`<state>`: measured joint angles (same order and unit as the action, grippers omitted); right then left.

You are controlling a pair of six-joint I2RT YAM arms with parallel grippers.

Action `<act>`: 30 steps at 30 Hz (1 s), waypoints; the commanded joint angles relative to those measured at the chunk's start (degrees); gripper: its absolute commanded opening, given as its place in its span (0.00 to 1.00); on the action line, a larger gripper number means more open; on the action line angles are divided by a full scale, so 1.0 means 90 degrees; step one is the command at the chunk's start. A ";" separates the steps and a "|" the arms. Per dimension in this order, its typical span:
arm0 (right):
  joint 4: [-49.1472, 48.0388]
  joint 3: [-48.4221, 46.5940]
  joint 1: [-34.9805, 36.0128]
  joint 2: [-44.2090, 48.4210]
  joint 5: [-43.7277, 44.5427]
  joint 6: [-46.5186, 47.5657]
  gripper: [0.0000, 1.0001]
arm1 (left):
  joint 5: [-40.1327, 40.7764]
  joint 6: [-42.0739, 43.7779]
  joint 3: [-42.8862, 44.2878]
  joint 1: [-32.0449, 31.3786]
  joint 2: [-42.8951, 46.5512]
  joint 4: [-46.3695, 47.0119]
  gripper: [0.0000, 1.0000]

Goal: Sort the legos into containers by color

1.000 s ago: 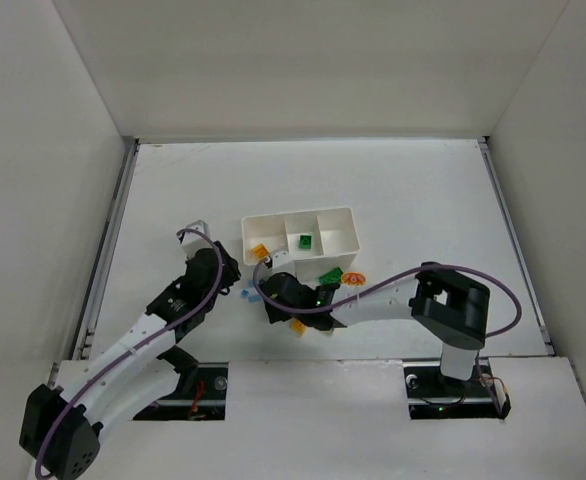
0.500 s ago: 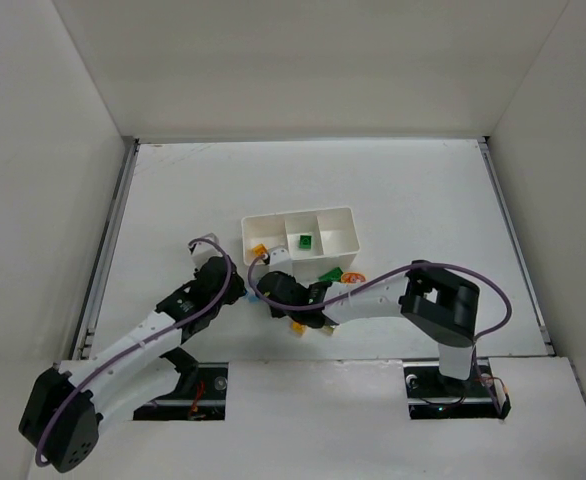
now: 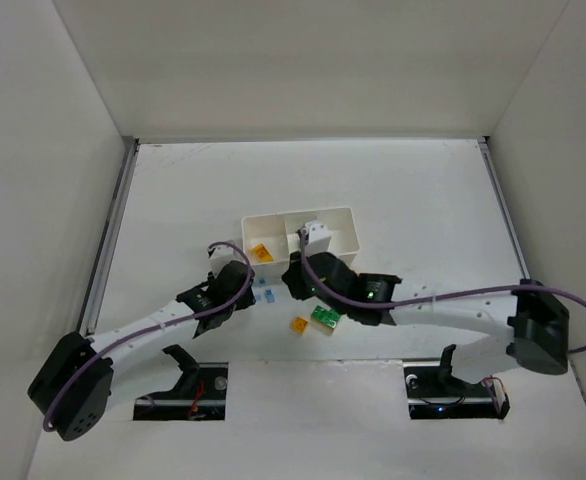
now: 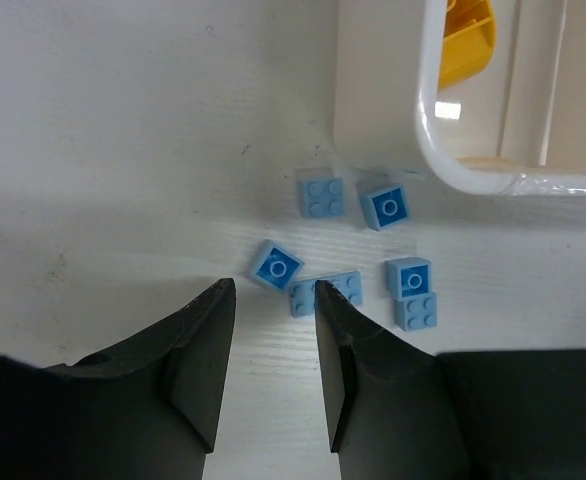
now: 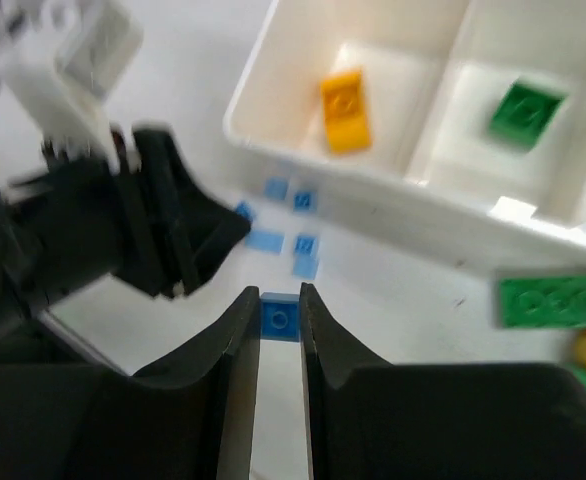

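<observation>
The white tray (image 3: 273, 217) holds a yellow lego (image 5: 345, 110) in its left compartment and a green lego (image 5: 521, 110) in the middle one. Several light blue legos (image 4: 323, 197) lie on the table just in front of the tray's left corner (image 4: 473, 180). My left gripper (image 4: 271, 290) hovers low over them, open, with nothing between its fingers; its right fingertip (image 4: 325, 292) overlaps a blue plate. Raised above the table in front of the tray, my right gripper (image 5: 279, 295) is shut on one blue lego (image 5: 279, 317).
A yellow brick (image 3: 300, 324) and a green brick (image 3: 324, 317) lie on the table near the front, under the right arm. A flat green plate (image 5: 558, 300) rests in front of the tray. The two grippers (image 3: 243, 290) (image 3: 295, 278) are close together.
My right gripper shut on a blue lego and rose toward the tray while its arm stretched out. The left gripper slid right to the blue legos and opened slightly.
</observation>
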<state>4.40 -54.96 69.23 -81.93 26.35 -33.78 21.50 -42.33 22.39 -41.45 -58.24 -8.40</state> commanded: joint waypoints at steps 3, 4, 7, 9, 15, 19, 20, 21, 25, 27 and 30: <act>-0.0352 0.0169 -0.1201 0.0617 0.0159 0.0686 0.21 | 0.0453 0.0074 0.0236 -0.0076 -0.0179 0.0153 0.35; -0.0411 0.0179 -0.1406 0.0617 0.0129 0.0764 0.22 | 0.0502 0.0093 0.0246 -0.0096 -0.0228 0.0172 0.35; -0.0460 0.0101 -0.1944 0.0413 0.0168 0.0921 0.23 | 0.0551 0.0162 0.0285 -0.0135 -0.0433 0.0269 0.35; -0.0538 0.0042 -0.2276 0.0198 0.0149 0.0950 0.23 | 0.0512 0.0191 0.0314 -0.0135 -0.0599 0.0367 0.35; -0.0675 -0.0075 -0.2697 -0.0349 0.0119 0.0990 0.26 | 0.0541 0.0230 0.0324 -0.0135 -0.0834 0.0504 0.35; -0.0733 -0.0124 -0.2688 -0.0486 0.0207 0.1038 0.48 | 0.0561 0.0260 0.0325 -0.0096 -0.0834 0.0514 0.34; -0.0762 -0.0114 -0.2688 -0.0457 0.0207 0.1048 0.52 | 0.0561 0.0260 0.0305 -0.0096 -0.0824 0.0514 0.34; -0.0782 -0.0095 -0.2688 -0.0418 0.0207 0.1048 0.55 | 0.0561 0.0260 0.0305 -0.0087 -0.0814 0.0514 0.34; -0.0821 0.0012 -0.2454 -0.0106 0.0168 0.1048 0.60 | 0.0580 0.0279 0.0266 -0.0057 -0.0775 0.0504 0.33; -0.0948 0.0159 -0.2162 0.0108 0.0090 0.1068 0.57 | 0.0619 0.0289 0.0276 -0.0009 -0.0804 0.0514 0.32; -0.1036 0.0364 -0.1616 0.0246 -0.0163 0.1048 0.51 | 0.0629 0.0328 0.0344 0.0001 -0.0863 0.0524 0.30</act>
<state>-0.71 -53.12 50.22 -82.11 26.94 -24.77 25.58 -40.34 23.62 -41.89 -65.78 -4.49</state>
